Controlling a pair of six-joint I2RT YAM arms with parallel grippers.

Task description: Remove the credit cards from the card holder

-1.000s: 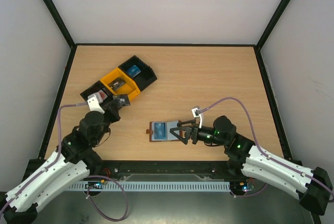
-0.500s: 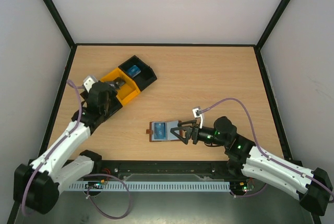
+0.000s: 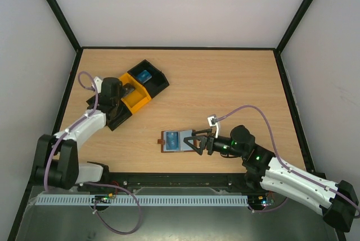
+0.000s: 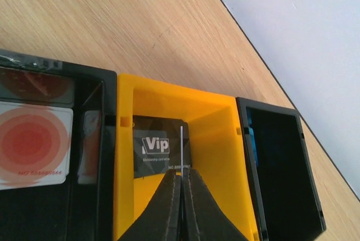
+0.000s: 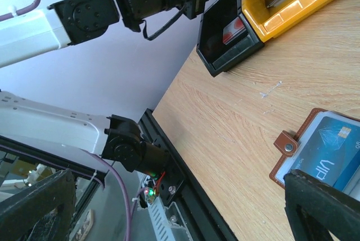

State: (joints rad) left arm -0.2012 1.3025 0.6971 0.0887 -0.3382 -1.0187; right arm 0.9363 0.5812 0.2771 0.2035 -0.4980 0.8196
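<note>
The wooden table (image 3: 236, 83) sits inside pale walls (image 3: 180, 5) with black edge bars (image 3: 56, 10). Wide open wood runs from the middle to the right edge. At the upper left sit a yellow tray (image 4: 174, 92) and black trays (image 3: 159, 85). The left gripper (image 4: 183, 176) pinches a thin card (image 4: 183, 140) above the yellow tray. The card holder (image 3: 164, 141) lies low in the middle, holding a blue card (image 3: 172, 139). The right gripper (image 3: 195, 142) is spread wide at its right end.

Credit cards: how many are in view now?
5: white-and-red card in the near black tray; dark Vip card in the yellow tray; edge-on card in the shut left gripper; blue card in the far black tray; blue Vip card in the card holder. More may be hidden.
</note>
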